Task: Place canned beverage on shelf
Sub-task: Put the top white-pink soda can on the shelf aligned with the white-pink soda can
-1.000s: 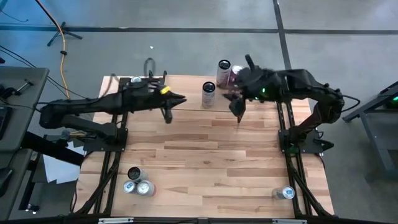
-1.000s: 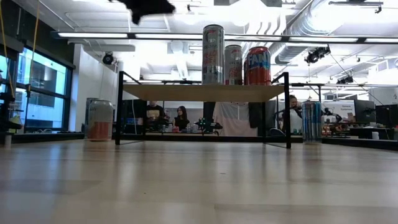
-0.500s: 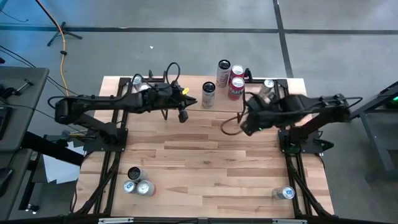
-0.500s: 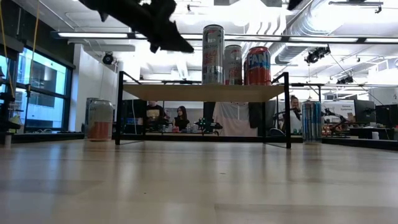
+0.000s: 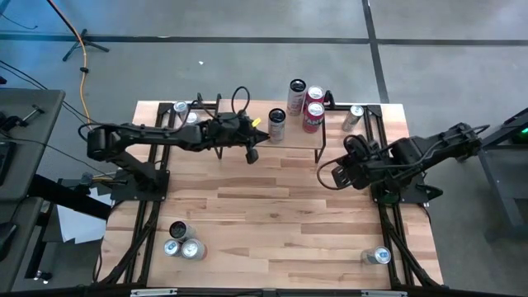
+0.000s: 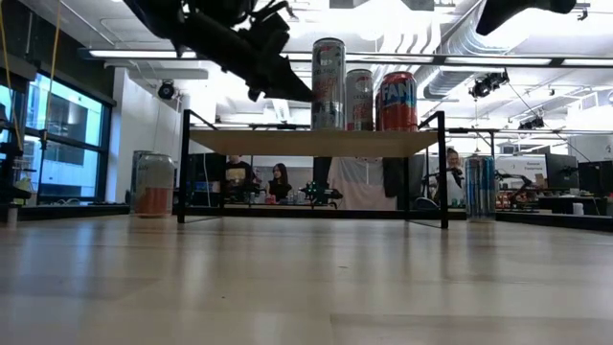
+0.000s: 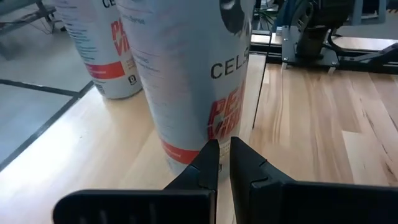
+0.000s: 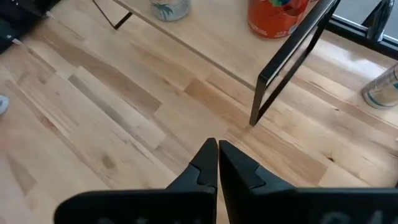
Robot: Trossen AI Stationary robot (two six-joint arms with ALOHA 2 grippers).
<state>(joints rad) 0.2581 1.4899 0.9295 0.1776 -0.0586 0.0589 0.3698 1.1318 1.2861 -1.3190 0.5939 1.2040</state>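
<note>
The shelf [image 5: 293, 136] stands at the table's far side with four cans on its plank. A tall white can [image 5: 277, 125] stands at the near edge, with two red cans [image 5: 312, 117] and another can [image 5: 297, 95] behind it. My left gripper [image 7: 224, 146] is shut and slants down just short of the white can's [image 7: 186, 74] lower wall, left of it in the low view [image 6: 285, 88]. I see no touch. My right gripper [image 8: 217, 144] is shut and hangs over the table beside the shelf's near right leg [image 8: 258, 115], holding nothing.
Loose cans stand on the table: two at the far left [image 5: 181, 108], one at the far right [image 5: 355, 115], three at the near left [image 5: 180, 241] and one at the near right [image 5: 379, 256]. People sit in the room behind the shelf [image 6: 278, 177].
My left gripper has come down and toward the table's right, nearing the white can on the shelf. My right gripper has drawn back from over the shelf's right end toward the table's near right and sunk. The cans have kept their places.
</note>
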